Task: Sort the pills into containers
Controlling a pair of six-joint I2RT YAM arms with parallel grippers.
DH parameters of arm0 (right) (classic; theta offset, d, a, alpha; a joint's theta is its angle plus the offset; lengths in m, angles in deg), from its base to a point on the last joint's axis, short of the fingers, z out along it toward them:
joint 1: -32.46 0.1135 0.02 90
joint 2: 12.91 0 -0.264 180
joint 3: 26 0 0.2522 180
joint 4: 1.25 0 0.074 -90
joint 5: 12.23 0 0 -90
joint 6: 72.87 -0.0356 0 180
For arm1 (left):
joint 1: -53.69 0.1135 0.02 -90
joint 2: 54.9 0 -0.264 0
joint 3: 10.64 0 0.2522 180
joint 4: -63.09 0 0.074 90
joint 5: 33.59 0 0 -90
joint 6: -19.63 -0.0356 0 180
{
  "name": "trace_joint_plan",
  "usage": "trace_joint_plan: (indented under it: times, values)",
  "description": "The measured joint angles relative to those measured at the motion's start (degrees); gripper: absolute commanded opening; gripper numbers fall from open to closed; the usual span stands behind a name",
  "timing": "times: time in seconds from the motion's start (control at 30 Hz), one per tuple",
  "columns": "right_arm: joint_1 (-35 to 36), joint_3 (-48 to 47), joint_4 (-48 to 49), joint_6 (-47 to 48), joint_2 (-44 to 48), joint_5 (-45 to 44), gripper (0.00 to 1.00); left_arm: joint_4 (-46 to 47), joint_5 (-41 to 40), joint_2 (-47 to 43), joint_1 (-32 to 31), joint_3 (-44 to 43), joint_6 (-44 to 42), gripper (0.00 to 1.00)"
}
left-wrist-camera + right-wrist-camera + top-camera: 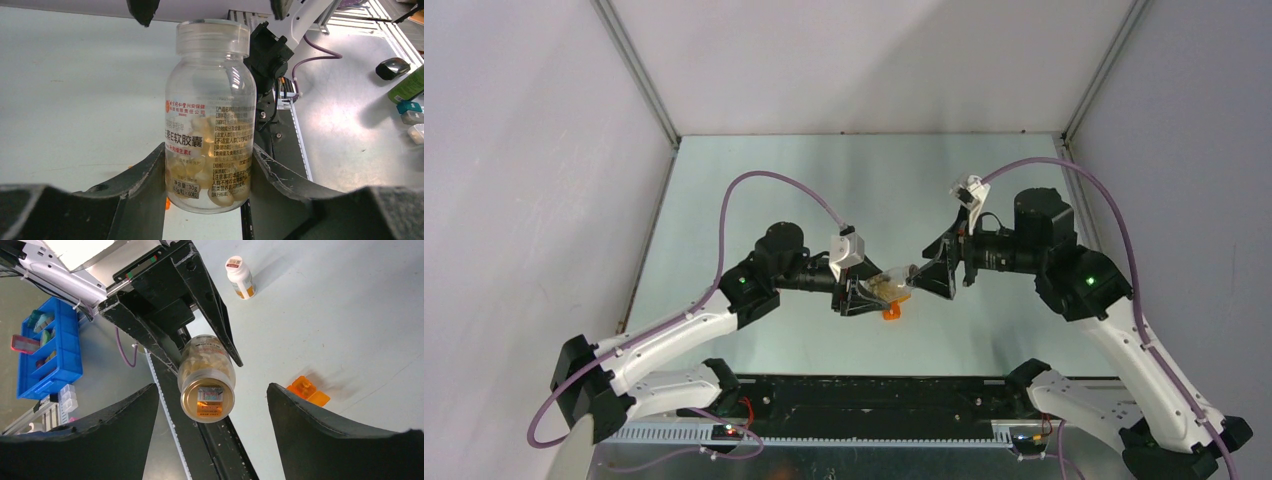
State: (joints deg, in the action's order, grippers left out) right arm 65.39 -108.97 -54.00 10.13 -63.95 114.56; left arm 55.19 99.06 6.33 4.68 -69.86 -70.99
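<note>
Over grey table (874, 180), bottle (889, 287) horizontal (cap toward right claw (929, 275))

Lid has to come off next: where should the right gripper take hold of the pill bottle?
Take the clear cap, coming straight in along the axis of the pill bottle. The left gripper clamps the body, leaving the cap bare and pointing at the open right gripper.

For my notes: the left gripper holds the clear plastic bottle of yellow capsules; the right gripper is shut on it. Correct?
No: the right wrist view shows the right gripper open, not touching the clear plastic bottle. The left gripper holds it.
</note>
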Motion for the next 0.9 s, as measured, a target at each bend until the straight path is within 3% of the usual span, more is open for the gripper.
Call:
trace_joint_plan:
  times: [0.27,0.63,0.83,0.9]
  values:
    - [1.31,0.00,-0.20,-0.31,-2.60,-2.89,0.78,-0.02,0.76,0.00,0.00,0.00,-0.04,0.00]
    - [1.38,0.00,0.68,-8.07,-3.30,-17.66,0.75,-0.96,-0.57,0.11,0.04,0.00,-0.07,0.00]
    - [0.59,0.02,0.72,-9.05,-3.06,-20.81,0.84,-0.85,-0.09,-0.28,-0.11,0.00,-0.07,0.00]
    - [0.52,0.02,0.76,-9.05,-2.12,-20.17,0.95,-0.83,-0.11,-0.28,-0.13,0.00,-0.07,0.00]
